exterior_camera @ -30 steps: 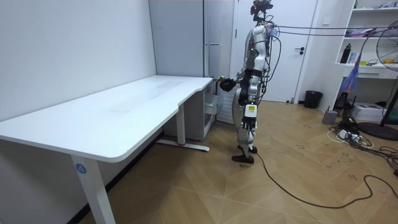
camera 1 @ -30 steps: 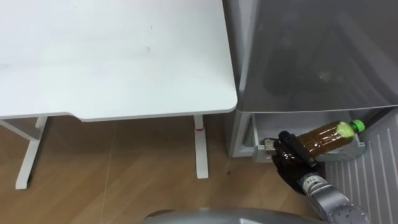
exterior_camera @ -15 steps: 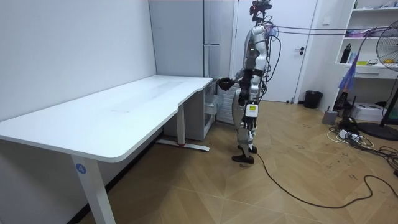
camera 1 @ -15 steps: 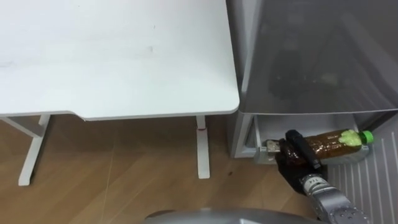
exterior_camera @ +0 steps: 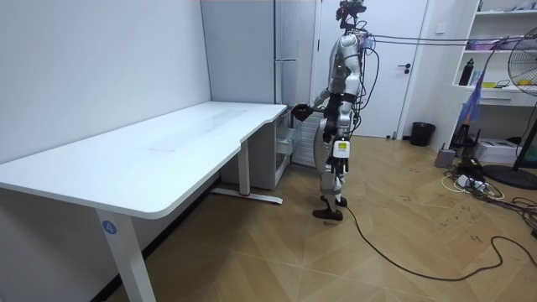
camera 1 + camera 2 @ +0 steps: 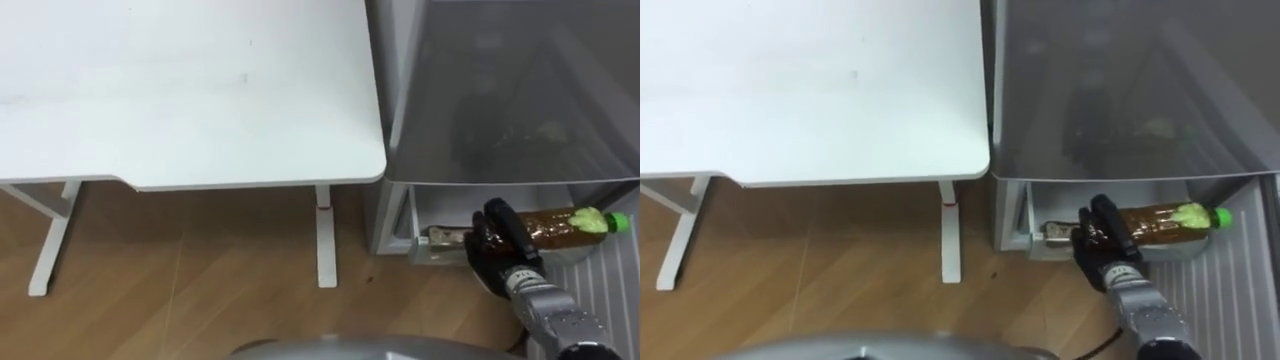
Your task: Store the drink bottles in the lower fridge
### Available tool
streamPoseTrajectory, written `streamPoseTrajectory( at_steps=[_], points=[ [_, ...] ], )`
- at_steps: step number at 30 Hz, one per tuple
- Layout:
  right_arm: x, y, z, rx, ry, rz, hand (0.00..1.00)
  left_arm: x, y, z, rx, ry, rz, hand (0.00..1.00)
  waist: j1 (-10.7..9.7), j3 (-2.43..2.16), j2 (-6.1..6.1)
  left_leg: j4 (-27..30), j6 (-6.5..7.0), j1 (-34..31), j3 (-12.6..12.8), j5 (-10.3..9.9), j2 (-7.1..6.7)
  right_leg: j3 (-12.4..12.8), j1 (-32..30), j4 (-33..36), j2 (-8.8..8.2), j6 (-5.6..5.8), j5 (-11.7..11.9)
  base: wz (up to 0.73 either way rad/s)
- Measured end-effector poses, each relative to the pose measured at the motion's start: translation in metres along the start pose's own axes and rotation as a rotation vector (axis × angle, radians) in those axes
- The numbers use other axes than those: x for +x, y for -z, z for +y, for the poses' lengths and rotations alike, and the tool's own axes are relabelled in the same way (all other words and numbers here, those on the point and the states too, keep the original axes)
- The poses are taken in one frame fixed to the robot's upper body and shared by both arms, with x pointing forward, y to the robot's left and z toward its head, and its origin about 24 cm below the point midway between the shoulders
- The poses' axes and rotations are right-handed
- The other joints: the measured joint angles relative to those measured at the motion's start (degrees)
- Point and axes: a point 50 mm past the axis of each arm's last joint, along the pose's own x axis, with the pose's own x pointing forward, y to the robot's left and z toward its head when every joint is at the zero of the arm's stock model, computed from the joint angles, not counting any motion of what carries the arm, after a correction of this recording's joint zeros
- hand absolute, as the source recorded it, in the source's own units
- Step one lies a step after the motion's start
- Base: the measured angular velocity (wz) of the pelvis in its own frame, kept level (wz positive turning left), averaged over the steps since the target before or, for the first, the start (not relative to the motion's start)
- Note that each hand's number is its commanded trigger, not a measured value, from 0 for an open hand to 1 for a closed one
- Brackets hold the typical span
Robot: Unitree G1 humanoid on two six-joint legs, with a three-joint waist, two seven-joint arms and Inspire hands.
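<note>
Left eye view: one bottle [image 6: 560,221], one right hand [image 6: 500,252], one fridge [image 6: 500,90], one desk [image 6: 200,90]. The black hand, at 4 o'clock, is clenched round the bottle's base end. The bottle lies almost flat with its green cap to 3 o'clock. It is clear plastic and round, with brown drink inside. It sits at the mouth of the open lower compartment [image 6: 435,212], just under the fridge's smooth grey top. Also in the compartment is a silvery item, left of the hand. A ribbed white panel [image 6: 612,290] is at 4 o'clock beside the hand. The desk is flat and white with rounded corners and white legs, filling 9 to 12 o'clock. The wood plank floor [image 6: 200,280] is at 7 o'clock.

Room view: the robot stands upright at the fridge, past the desk's far end, at 1 o'clock. One arm reaches to the fridge front. A white door [image 5: 382,75] is behind it.

Right eye view: same grasp, with the bottle at 4 o'clock and its cap to 3 o'clock.
</note>
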Motion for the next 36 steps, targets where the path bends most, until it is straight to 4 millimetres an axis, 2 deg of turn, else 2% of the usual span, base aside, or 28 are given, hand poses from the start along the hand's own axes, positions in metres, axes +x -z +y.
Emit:
streamPoseTrajectory(
  at_steps=[3,5,8,13,18,23,25,28,32,36],
  points=[
    [0.009,-0.009,0.026,-0.001,-0.042,-0.015,1.00,0.000,-0.019,0.001,0.006,-0.003,-0.041,0.00,0.16,-0.05,0.35,0.29,0.11,-3.35,-0.32,0.74,-0.05,0.00,-3.79,1.69,-0.05,-0.19,0.05,0.02],
    [0.010,-0.011,0.030,-0.004,-0.060,-0.011,1.00,0.000,-0.030,0.004,0.011,-0.008,-0.067,0.00,0.09,-0.05,0.45,0.38,0.10,-5.06,-0.33,1.12,0.00,-0.06,-5.83,2.55,-0.08,-0.40,0.23,-0.02],
    [0.019,-0.019,0.046,-0.002,-0.053,-0.020,1.00,-0.002,-0.055,0.005,0.020,-0.009,-0.129,0.00,0.00,0.49,0.26,1.36,0.27,-9.17,-0.36,1.99,0.13,-0.24,-9.75,3.38,-0.12,-0.69,0.94,0.03],
    [0.023,-0.028,0.066,-0.004,-0.071,-0.029,1.00,-0.004,-0.074,0.014,0.051,-0.026,-0.165,0.00,-0.04,0.70,0.18,1.31,0.52,-13.75,-0.70,3.34,0.12,-0.96,-14.37,4.51,-0.41,-0.96,1.98,0.03],
    [0.025,-0.037,0.077,0.015,-0.065,-0.035,1.00,-0.004,-0.073,0.023,0.088,-0.051,-0.143,0.00,0.26,0.79,0.20,2.53,0.69,-16.83,-0.90,4.10,0.00,-0.91,-17.65,5.56,-0.65,-1.03,2.27,0.04],
    [0.025,-0.046,0.089,0.009,-0.083,-0.057,1.00,-0.004,-0.078,0.020,0.129,-0.050,-0.143,0.00,0.62,0.97,0.23,5.49,0.83,-21.72,-1.09,4.19,-0.03,-1.76,-22.33,8.89,-1.70,-1.27,1.80,0.06],
    [0.026,-0.048,0.092,0.015,-0.080,-0.072,1.00,-0.005,-0.086,0.017,0.144,-0.051,-0.163,0.00,2.03,1.46,-0.13,5.74,0.82,-22.74,-0.76,4.18,-0.02,-1.54,-23.92,10.71,-2.07,-1.49,1.18,-0.04],
    [0.026,-0.049,0.096,0.019,-0.081,-0.082,1.00,-0.006,-0.092,0.014,0.171,-0.055,-0.190,0.00,3.27,1.75,-0.55,6.80,0.75,-24.65,-0.46,4.21,-0.09,-1.59,-26.67,13.04,-2.65,-1.82,0.14,-0.01],
    [0.027,-0.050,0.108,0.009,-0.096,-0.084,1.00,-0.006,-0.095,0.012,0.193,-0.062,-0.202,0.00,3.85,1.90,-0.66,8.29,0.57,-27.63,-0.08,4.32,-0.06,-1.65,-29.90,15.58,-3.14,-2.36,-0.57,0.05],
    [0.027,-0.050,0.114,0.010,-0.095,-0.082,1.00,-0.007,-0.104,0.010,0.205,-0.059,-0.226,0.00,5.46,1.99,-0.73,8.51,0.25,-29.24,0.14,4.55,-0.19,-1.62,-32.24,17.52,-3.67,-2.77,-1.26,0.04]
  ],
)
